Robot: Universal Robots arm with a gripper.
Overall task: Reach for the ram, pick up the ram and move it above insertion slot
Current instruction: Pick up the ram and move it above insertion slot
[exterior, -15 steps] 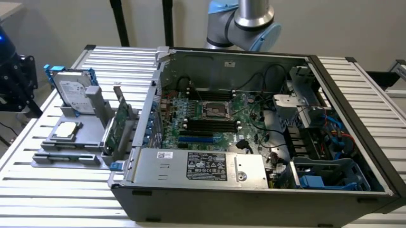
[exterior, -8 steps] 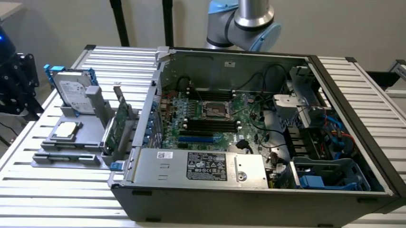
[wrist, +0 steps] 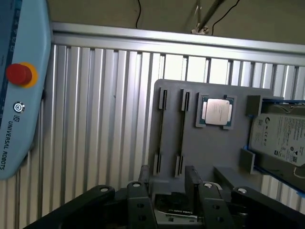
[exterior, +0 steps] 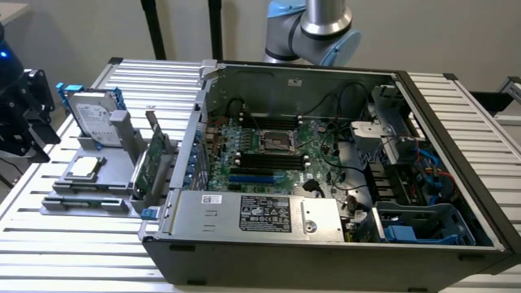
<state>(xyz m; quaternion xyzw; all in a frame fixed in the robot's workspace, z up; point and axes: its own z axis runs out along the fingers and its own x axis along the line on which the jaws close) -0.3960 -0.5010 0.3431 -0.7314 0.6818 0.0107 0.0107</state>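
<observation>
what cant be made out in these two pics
- ram: wrist view, dark strips in the gray holder are edge-on, too thin to tell if they are it.
- gripper: exterior view, cut off by the picture edge.
- motherboard slots: exterior view, too small to tell which are free.
- hard drive: wrist view, cut off by the edge.

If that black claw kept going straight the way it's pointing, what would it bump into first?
Most likely the flat grey plastic holder tray, at the end with its two narrow slots. The black gripper points at that part. How much gap is left between them is unclear.
</observation>
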